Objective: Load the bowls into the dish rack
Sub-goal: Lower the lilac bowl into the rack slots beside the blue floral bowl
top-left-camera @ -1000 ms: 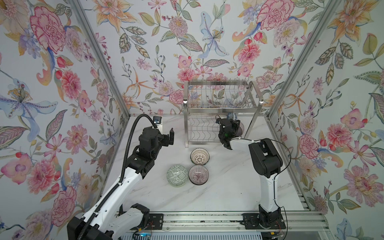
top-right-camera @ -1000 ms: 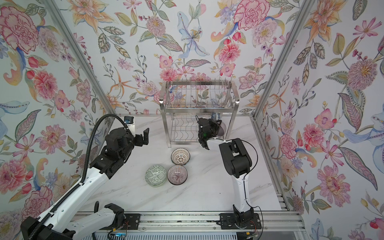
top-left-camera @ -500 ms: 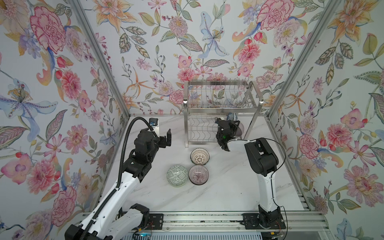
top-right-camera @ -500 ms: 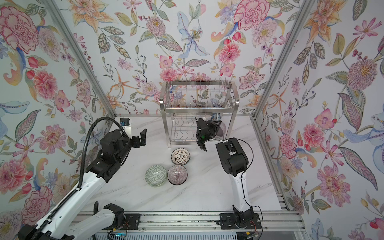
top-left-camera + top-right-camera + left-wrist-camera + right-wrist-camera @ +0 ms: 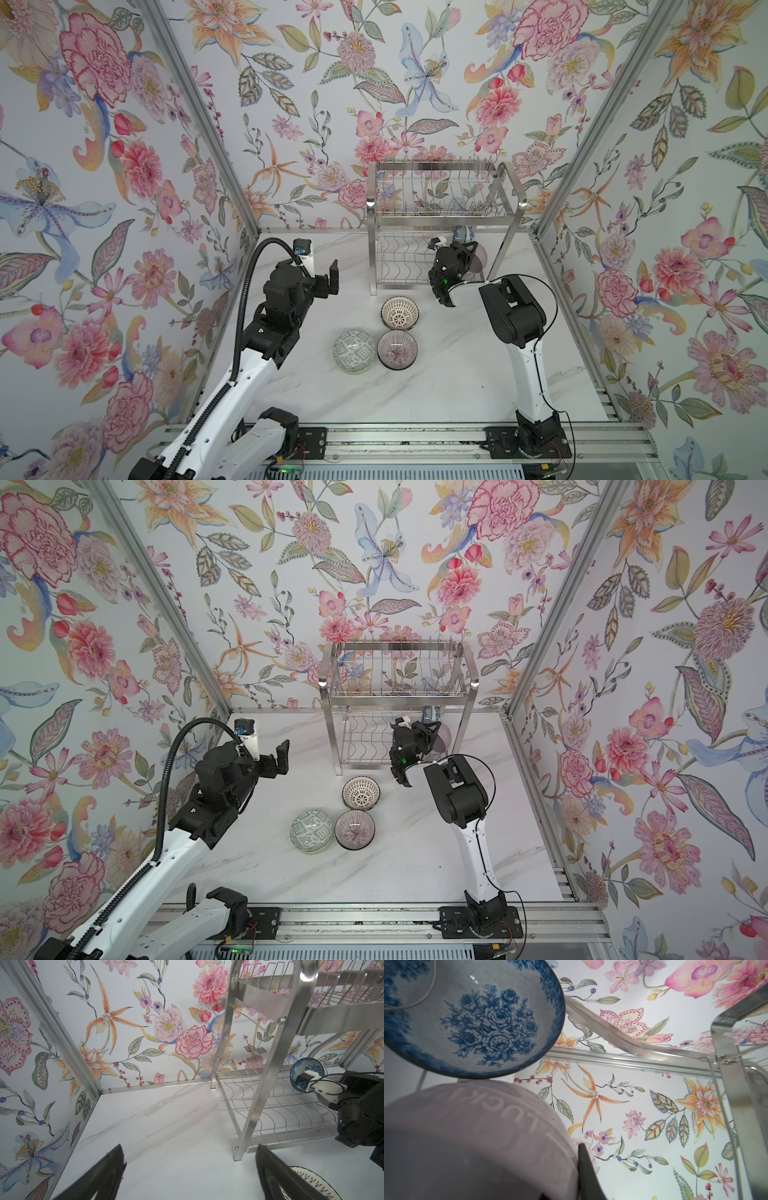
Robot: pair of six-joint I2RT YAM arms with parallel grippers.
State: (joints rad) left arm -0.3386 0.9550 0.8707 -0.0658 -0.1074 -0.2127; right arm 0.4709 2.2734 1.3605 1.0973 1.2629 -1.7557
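Observation:
The dish rack (image 5: 444, 216) (image 5: 399, 688) stands at the back of the table. A blue floral bowl (image 5: 473, 1018) (image 5: 463, 234) (image 5: 307, 1068) stands on edge at the right end of its lower tier. My right gripper (image 5: 467, 259) is shut on the rim of a lilac bowl (image 5: 467, 1136) (image 5: 442, 735) just in front of that bowl; only one finger (image 5: 587, 1176) shows. On the table lie a white lattice bowl (image 5: 400, 312), a grey-green geometric bowl (image 5: 354, 351) and a purple-lined bowl (image 5: 397, 349). My left gripper (image 5: 328, 279) (image 5: 189, 1149) hangs open and empty, left of the rack.
The rack's front left leg (image 5: 247, 1126) stands just ahead of my left gripper. Flowered walls with aluminium posts (image 5: 199, 120) close in the table on three sides. The right arm's elbow (image 5: 513, 311) hangs over the table to the right of the loose bowls.
The left arm has shifted slightly leftward, still open. The right arm's elbow has swung left while its gripper keeps the lilac bowl at the rack's lower tier.

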